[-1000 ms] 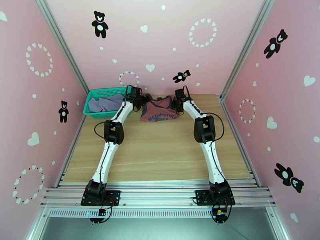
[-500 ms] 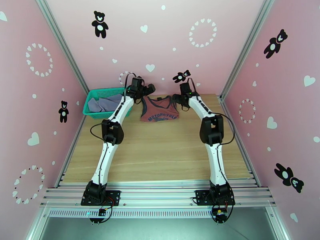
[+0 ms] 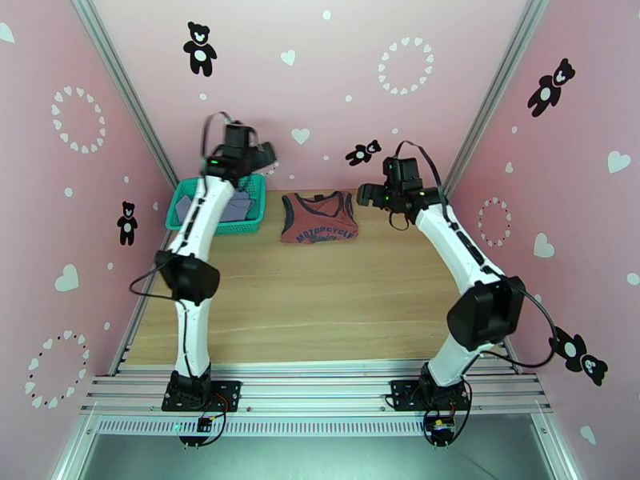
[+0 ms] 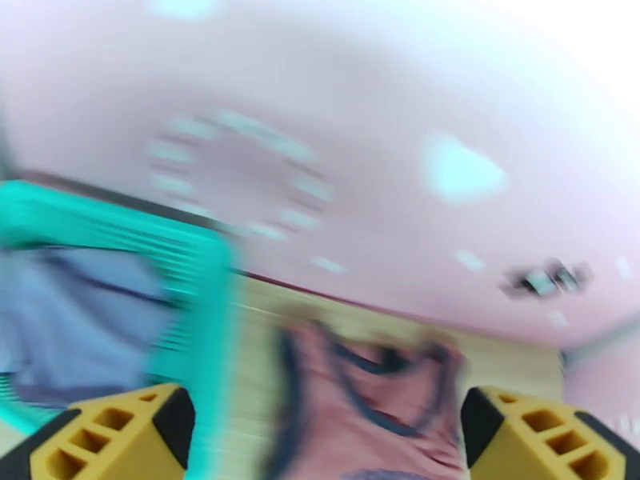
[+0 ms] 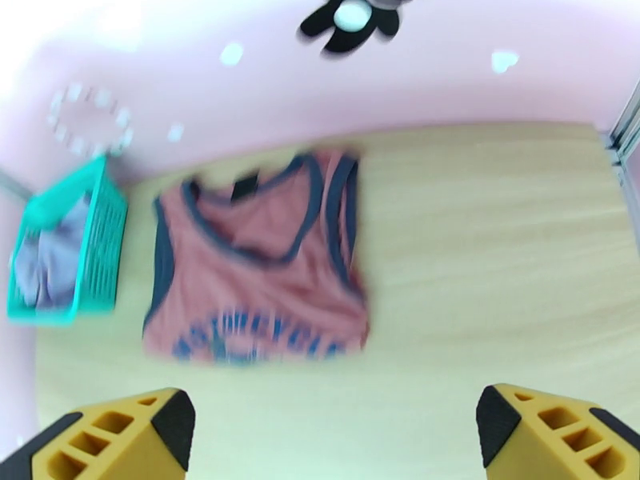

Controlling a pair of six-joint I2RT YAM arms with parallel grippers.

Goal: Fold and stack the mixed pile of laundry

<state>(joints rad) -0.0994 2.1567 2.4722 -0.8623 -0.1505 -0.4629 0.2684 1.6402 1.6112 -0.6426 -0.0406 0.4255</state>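
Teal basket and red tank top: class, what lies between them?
Bare wooden table separates basket and tank top, clear in the top view.

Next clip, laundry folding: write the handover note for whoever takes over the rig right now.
Left gripper: open, empty, raised over the basket.
Right gripper: open, empty, raised to the right of the tank top.
Tank top: folded, lettering up, at the far side of the table, beside the basket.
Shirt: crumpled in the basket.
Done: tank top folded.
Left: take out and fold the shirt, stack both.
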